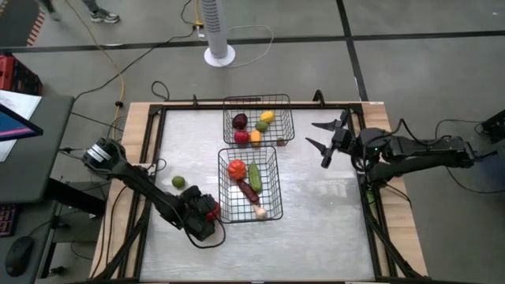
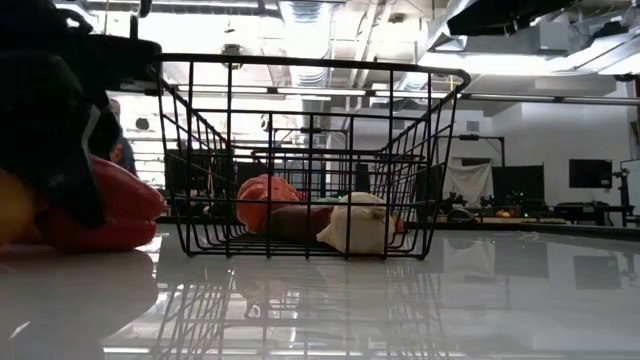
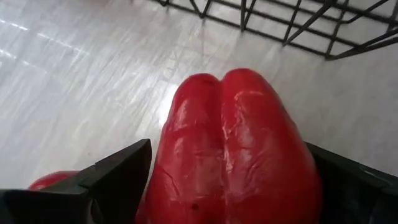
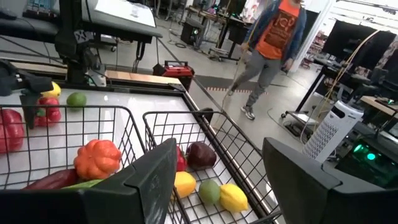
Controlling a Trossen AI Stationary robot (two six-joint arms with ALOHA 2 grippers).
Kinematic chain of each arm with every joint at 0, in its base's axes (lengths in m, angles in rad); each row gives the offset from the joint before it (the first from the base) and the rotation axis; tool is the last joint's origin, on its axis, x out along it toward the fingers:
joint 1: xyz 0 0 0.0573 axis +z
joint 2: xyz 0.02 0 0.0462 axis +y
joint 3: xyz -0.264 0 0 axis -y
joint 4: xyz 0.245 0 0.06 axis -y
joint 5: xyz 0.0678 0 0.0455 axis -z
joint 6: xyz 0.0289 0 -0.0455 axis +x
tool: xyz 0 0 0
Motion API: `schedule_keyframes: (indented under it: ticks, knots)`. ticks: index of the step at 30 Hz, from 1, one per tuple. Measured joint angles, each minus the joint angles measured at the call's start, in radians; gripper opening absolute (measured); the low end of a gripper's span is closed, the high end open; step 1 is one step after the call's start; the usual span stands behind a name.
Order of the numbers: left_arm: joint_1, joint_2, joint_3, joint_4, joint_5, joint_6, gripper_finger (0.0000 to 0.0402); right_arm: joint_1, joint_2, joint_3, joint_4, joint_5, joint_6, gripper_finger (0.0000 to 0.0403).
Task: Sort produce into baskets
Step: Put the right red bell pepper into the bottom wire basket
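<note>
My left gripper point(image 1: 208, 211) is shut on a red bell pepper point(image 3: 236, 143) low at the table's near left, just outside the near basket's point(image 1: 222, 170) near left corner. That basket holds an orange-red piece point(image 1: 237, 168), a green one point(image 1: 255, 175), a maroon one and a whitish garlic-like piece point(image 2: 355, 225). The far basket point(image 1: 229, 102) holds maroon, yellow, green and red pieces. A green lime point(image 1: 179, 182) lies on the table. My right gripper point(image 1: 317, 142) is open and empty above the table's right side, beside the far basket. My left gripper pinches the red bell pepper between its two fingers, one on each flank point(image 3: 163, 168). The fingers point(image 3: 118, 171) are low and point mostly down, at a slight tilt. In the low view the pepper's underside point(image 2: 110, 240) is at the table top; I cannot tell whether it is lifted.
A yellow piece point(image 2: 10, 215) and another red piece point(image 3: 50, 180) lie close by my left gripper. A raised black frame point(image 1: 158, 110) borders the table. A person walks in the room beyond point(image 4: 273, 37). Bare table shows right of the near basket point(image 1: 323, 213).
</note>
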Motion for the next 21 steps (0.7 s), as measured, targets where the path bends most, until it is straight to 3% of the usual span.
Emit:
schedule_keyframes:
  ticks: [13,17,21]
  knots:
    - [0.037,-0.007,0.012,-0.065,0.014,0.034,0.0275,0.000,0.000,0.000,-0.018,0.000,0.013,0.0265]
    - [0.061,-0.006,0.081,-0.246,-0.007,0.044,0.0283,0.000,0.000,0.000,-0.027,0.000,0.026,0.0265]
    - [0.066,-0.011,0.178,-0.507,-0.129,0.001,0.0292,0.002,0.000,0.000,-0.031,0.000,0.030,0.0265]
